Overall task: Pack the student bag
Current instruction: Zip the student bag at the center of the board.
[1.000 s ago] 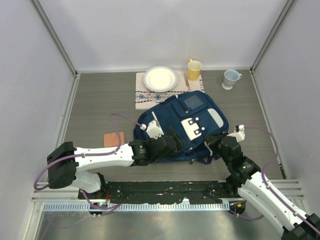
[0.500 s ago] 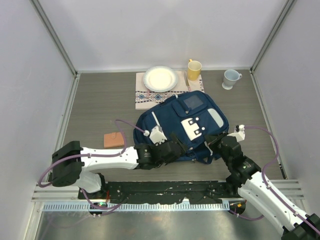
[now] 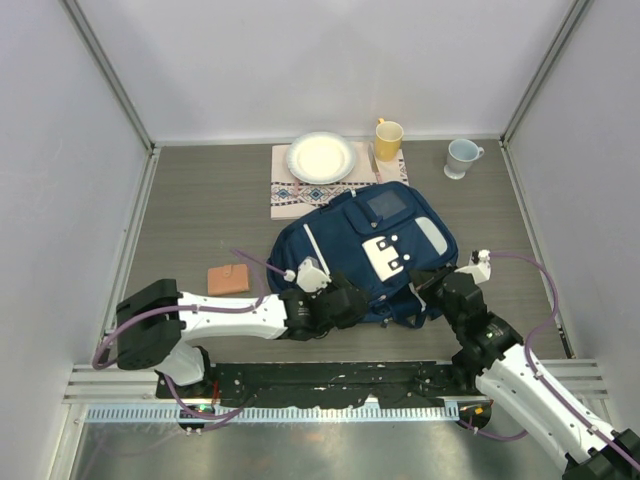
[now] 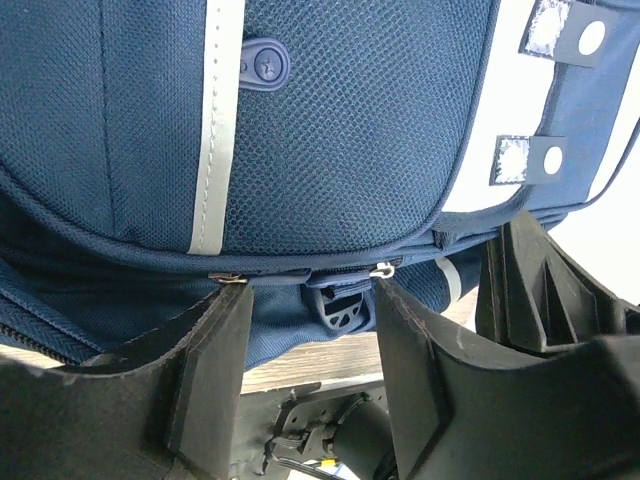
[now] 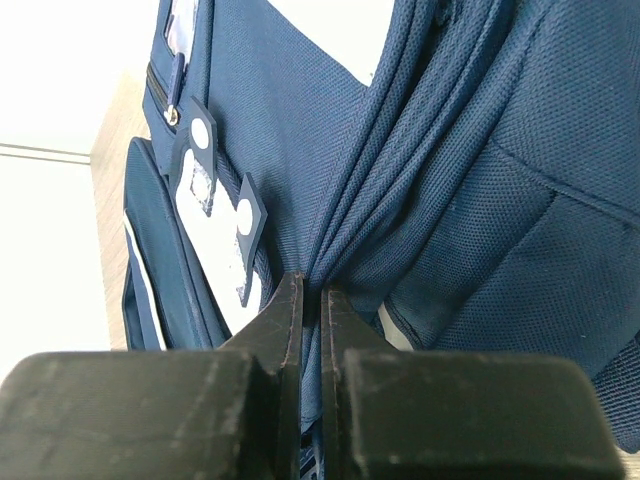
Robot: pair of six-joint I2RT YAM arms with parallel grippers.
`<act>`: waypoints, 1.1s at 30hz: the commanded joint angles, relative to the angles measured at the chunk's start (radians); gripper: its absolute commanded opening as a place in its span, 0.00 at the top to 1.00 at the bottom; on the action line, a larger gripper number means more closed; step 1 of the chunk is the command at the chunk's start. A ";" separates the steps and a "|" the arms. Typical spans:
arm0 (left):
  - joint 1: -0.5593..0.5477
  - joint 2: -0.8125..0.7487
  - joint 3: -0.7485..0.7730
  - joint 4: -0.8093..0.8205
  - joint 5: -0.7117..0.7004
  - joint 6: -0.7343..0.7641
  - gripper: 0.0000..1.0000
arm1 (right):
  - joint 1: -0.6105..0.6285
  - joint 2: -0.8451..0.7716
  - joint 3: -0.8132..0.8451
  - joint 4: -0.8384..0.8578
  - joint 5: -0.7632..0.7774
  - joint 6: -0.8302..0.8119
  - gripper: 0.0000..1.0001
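The student bag (image 3: 365, 245), a navy backpack, lies flat on the grey worktop (image 3: 200, 220) just in front of the two arms, its front face up and its white patch (image 3: 386, 256) with two buckle tabs toward the middle. Its far edge overlaps a patterned placemat (image 3: 296, 190) that carries a white plate (image 3: 320, 157). A yellow mug (image 3: 388, 138) stands at the placemat's far right corner, and a pale mug (image 3: 461, 157) stands well apart to the right. A small brown wallet-like item (image 3: 228, 279) lies on the worktop to the left of the bag, near the left arm. The left gripper (image 3: 338, 300) sits at the bag's near edge; in the left wrist view (image 4: 308, 300) its jaws stand partly apart, one to each side of a navy zip pull (image 4: 338, 312) that hangs below the zip line, with a gap on both sides of the pull and nothing clamped. A pale reflective stripe (image 4: 215, 120) runs down the pocket above it. The right gripper (image 3: 432, 290) is at the bag's near right corner; in the right wrist view (image 5: 312, 292) its jaws are nearly together, pinching a gathered fold of the bag's navy fabric between them.
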State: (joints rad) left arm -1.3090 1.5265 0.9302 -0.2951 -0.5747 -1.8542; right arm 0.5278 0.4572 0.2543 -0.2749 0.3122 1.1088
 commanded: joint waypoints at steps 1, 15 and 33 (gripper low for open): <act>-0.003 0.026 0.005 0.013 -0.074 -0.068 0.47 | 0.006 -0.022 0.033 -0.033 0.010 -0.024 0.99; -0.004 0.064 0.028 -0.096 -0.073 -0.099 0.53 | 0.006 -0.029 0.031 -0.046 0.019 -0.020 0.99; -0.003 0.057 0.030 -0.217 -0.185 -0.145 0.67 | 0.006 -0.020 0.068 -0.076 0.068 -0.063 0.99</act>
State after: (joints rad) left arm -1.3212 1.5887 0.9436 -0.3870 -0.6140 -1.9903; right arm 0.5312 0.4431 0.2691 -0.3130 0.3206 1.0977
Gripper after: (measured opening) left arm 0.333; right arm 0.084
